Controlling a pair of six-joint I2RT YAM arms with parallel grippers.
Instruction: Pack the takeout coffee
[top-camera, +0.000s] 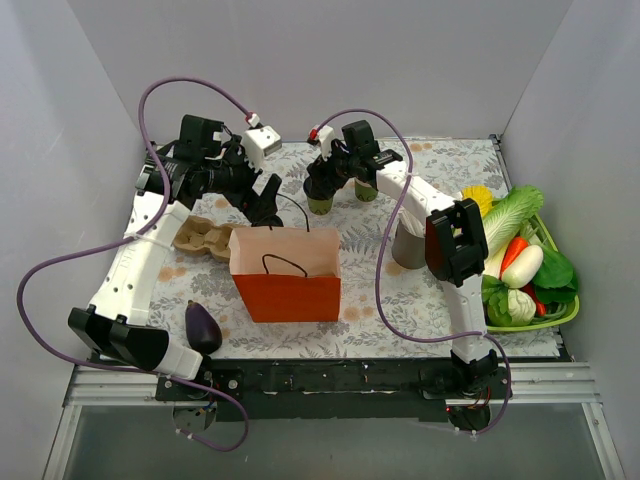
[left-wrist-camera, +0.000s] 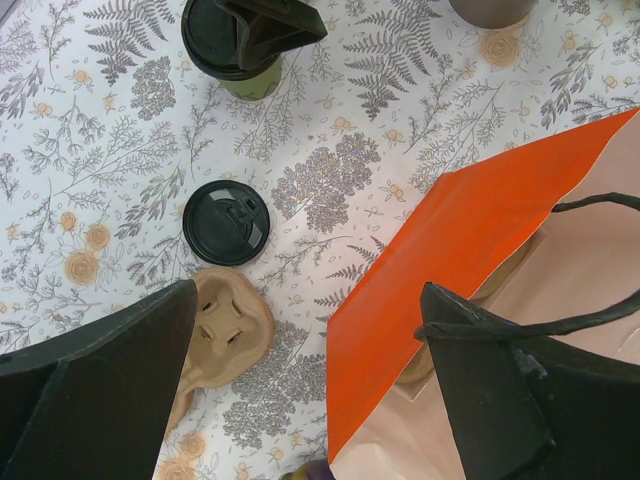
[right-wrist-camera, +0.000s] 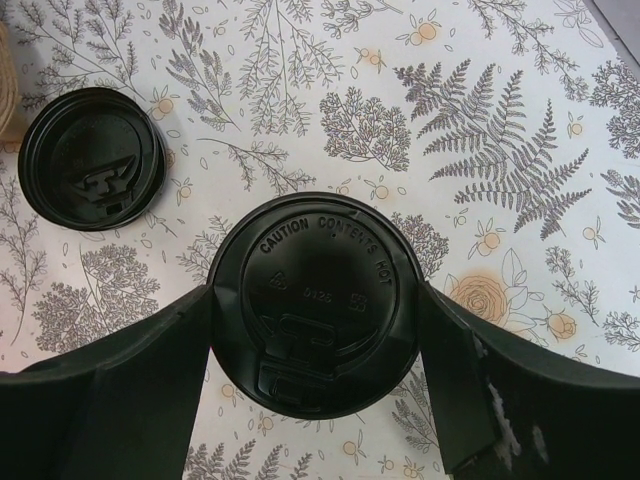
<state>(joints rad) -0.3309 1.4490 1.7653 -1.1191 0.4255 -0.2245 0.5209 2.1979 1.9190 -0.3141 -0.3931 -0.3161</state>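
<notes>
The takeout coffee (top-camera: 320, 203), a green cup with a black lid (right-wrist-camera: 312, 300), stands on the floral cloth behind the orange paper bag (top-camera: 288, 290). My right gripper (top-camera: 322, 182) is over it, and both fingers press the lid's sides in the right wrist view (right-wrist-camera: 315, 295). The cup also shows in the left wrist view (left-wrist-camera: 240, 55). My left gripper (top-camera: 268, 205) is open at the bag's back left rim. In the left wrist view (left-wrist-camera: 308, 300) the bag's orange wall (left-wrist-camera: 440, 270) shows between its fingers, both outside the bag.
A loose black lid (left-wrist-camera: 226, 222) (right-wrist-camera: 93, 158) lies left of the coffee. A cardboard cup carrier (top-camera: 200, 238) is left of the bag. A second green cup (top-camera: 366, 190) and a grey cup (top-camera: 408, 245) stand near the right arm. There is an aubergine (top-camera: 202, 325) front left and a green basket (top-camera: 560, 312) of vegetables right.
</notes>
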